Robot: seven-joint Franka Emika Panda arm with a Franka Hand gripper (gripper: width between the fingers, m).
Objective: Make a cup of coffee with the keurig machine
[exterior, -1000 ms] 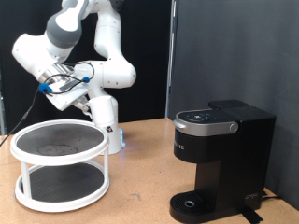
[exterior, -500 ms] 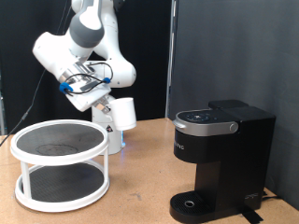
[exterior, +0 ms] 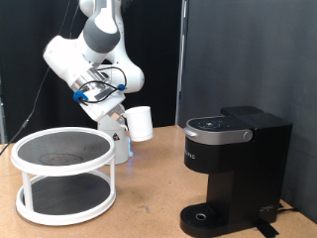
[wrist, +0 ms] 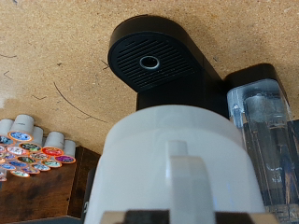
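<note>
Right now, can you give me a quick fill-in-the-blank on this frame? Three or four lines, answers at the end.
1. The claw holds the white ____ in the air.
2. The keurig machine stands at the exterior view's ____ side.
3. The machine's lid is ____.
4. The white two-tier round rack stands on the ____ tabletop.

Missing words: cup; right; closed; wooden

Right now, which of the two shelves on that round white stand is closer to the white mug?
The upper shelf of the stand: the small white ceramic mug hangs in the air just past its rim, while the lower shelf sits near the table.
</note>
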